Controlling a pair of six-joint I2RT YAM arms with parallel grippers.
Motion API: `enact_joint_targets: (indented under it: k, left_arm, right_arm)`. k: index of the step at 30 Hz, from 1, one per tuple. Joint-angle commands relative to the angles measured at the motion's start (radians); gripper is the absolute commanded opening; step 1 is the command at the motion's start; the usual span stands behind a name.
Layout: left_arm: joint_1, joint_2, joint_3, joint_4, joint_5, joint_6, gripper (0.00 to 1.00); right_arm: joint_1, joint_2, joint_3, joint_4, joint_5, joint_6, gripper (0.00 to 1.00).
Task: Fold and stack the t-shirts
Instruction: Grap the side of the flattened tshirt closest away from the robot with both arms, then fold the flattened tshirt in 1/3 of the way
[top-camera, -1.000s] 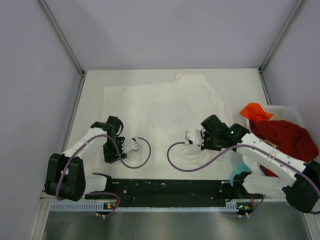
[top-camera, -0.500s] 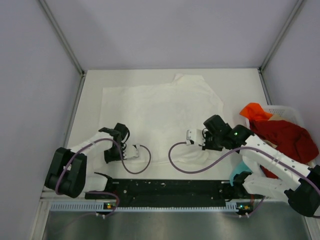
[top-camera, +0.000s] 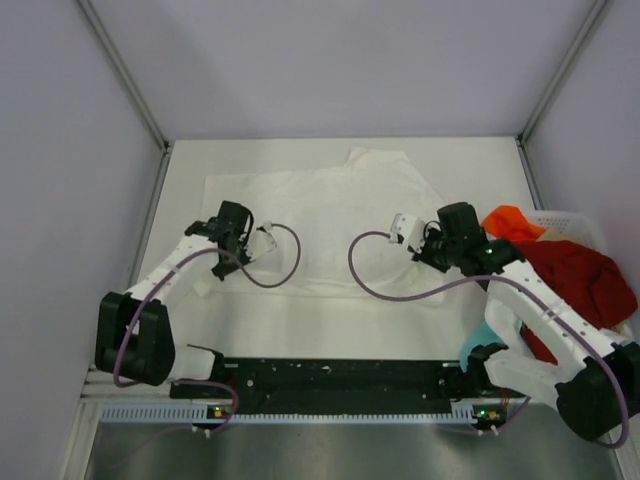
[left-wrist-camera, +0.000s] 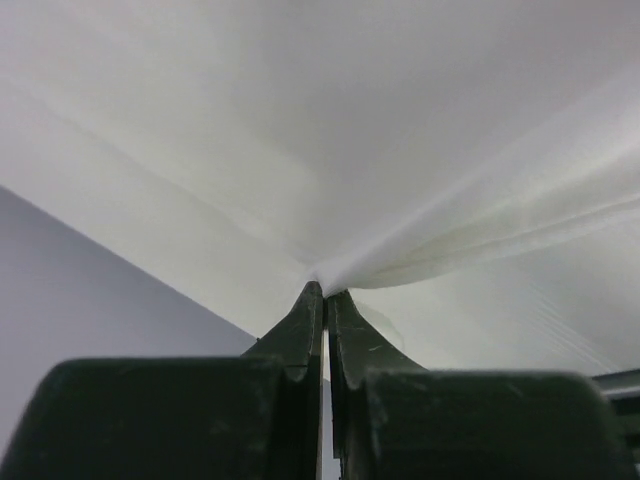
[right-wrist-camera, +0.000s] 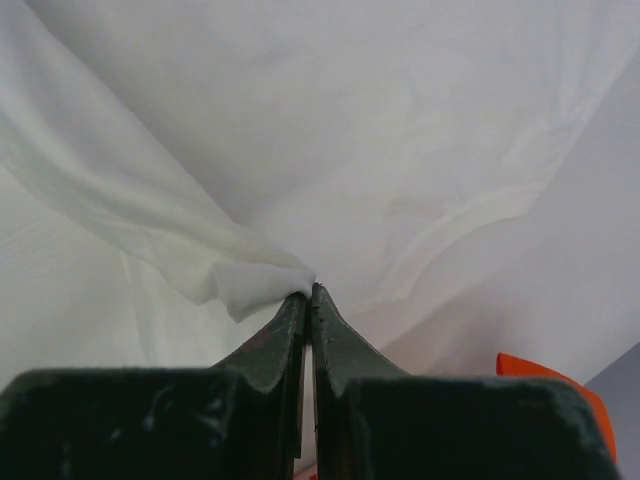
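Observation:
A white t-shirt (top-camera: 330, 200) lies spread across the middle of the table. My left gripper (top-camera: 228, 238) is over its left part, shut on a pinch of the white cloth (left-wrist-camera: 350, 120); the left gripper's tips (left-wrist-camera: 325, 290) meet on a raised fold. Over the shirt's right part, my right gripper (top-camera: 445, 240) is shut on a bunched edge of the same cloth (right-wrist-camera: 260, 280), its tips (right-wrist-camera: 308, 292) pressed together. The shirt's near part is lifted between the two grippers. An orange t-shirt (top-camera: 508, 222) and a red t-shirt (top-camera: 575, 275) lie heaped at the right.
A white lattice basket (top-camera: 570, 218) stands at the right edge under the red and orange shirts. A bit of teal cloth (top-camera: 482, 335) shows by the right arm's base. Purple cables loop over the shirt. The black rail (top-camera: 330, 375) runs along the near edge.
The left gripper closed on the shirt's near hem. Both grippers then moved away from the near edge toward the far side, pulling the hem up and over the shirt.

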Motion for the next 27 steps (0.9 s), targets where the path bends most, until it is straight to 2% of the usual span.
enact_joint_targets:
  k: [1,6,11,18,27]
  left_arm:
    - [0.065,0.120,0.156,0.062,-0.028,-0.056,0.00]
    - [0.089,0.255,0.277,0.074,-0.027,-0.065,0.00]
    - [0.091,0.345,0.344,0.082,-0.010,-0.088,0.00]
    - [0.091,0.425,0.387,0.095,-0.010,-0.147,0.00]
    - [0.091,0.497,0.468,0.091,-0.025,-0.180,0.00]
  right_arm:
    - [-0.090,0.113,0.055,0.301,-0.068,0.025,0.00]
    - [-0.123,0.290,0.093,0.470,-0.037,-0.054,0.00]
    - [-0.162,0.403,0.157,0.552,-0.029,-0.118,0.00]
    - [-0.231,0.472,0.212,0.559,-0.058,-0.163,0.00]
    - [-0.238,0.584,0.262,0.540,-0.077,-0.189,0.00]
